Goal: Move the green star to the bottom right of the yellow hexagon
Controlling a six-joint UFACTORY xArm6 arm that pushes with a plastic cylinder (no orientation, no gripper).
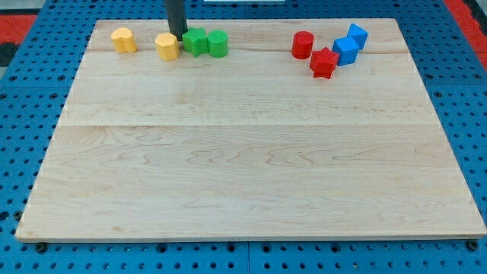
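Green star (195,42): near the board's top edge, at about 11 o'clock from the board centre. It touches or nearly touches the yellow hexagon on its 9 o'clock side and the green cylinder on its 3 o'clock side.
Yellow hexagon (167,46): just beside the star, a little lower in the view. The shape is small here; the hexagon reading is probable, not certain.
Green cylinder (218,43): directly at 3 o'clock of the star, in line with it.
Second yellow block (124,39): at 9 o'clock of the hexagon, clearly apart from it; shape not resolved.
Progress: the star stands at roughly 2 to 3 o'clock of the hexagon, not at the required 4 to 5 o'clock position. Judgement: the task is not complete. The star needs a short shift toward the view's bottom while staying on the hexagon's right side.
My tip (179,36): down at the board surface, at 12 o'clock of the gap between hexagon and star, close to the star's upper left corner.
Arm pose: the rod stands upright and leaves the view at the top edge; only its lower part shows.
Pincer state: none is fitted. The arm ends in a plain rod, so there is no opening width and nothing held.
Red cylinder (302,44), red star (323,62): at 1 o'clock from the board centre, well apart from the task blocks.
Two blue blocks (346,50): just beside the red star, at its 2 o'clock side.
Board (251,175): pale wood.
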